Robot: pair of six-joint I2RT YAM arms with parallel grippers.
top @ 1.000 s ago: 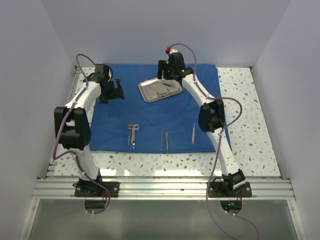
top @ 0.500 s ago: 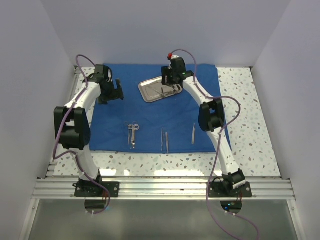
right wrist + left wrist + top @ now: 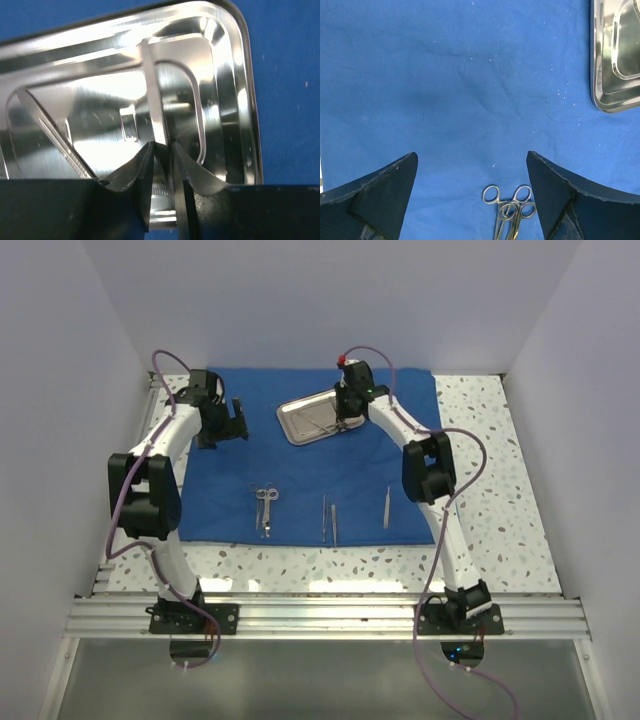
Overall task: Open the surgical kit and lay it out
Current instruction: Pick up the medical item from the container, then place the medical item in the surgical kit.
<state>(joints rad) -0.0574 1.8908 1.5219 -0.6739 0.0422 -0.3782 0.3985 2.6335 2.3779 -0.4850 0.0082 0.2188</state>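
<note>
Right gripper (image 3: 162,150): fingers nearly together, pinching thin steel instrument (image 3: 152,90) inside steel tray (image 3: 295,426) on blue cloth (image 3: 350,475). Left gripper (image 3: 471,156): wide open, empty, over cloth near ring-handled forceps (image 3: 509,205)

a robotics lab test cell: plain pale walls (image 3: 300,300) box in a speckled tabletop (image 3: 500,500), two cabled robot arms (image 3: 150,490) are bolted to an aluminium rail (image 3: 330,618), and steel instruments (image 3: 328,520) lie on a blue drape (image 3: 330,465).

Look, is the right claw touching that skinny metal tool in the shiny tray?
Touching. The right wrist view shows the right gripper closed onto the thin steel instrument, one finger pressed against each side of it, inside the tray.
</note>
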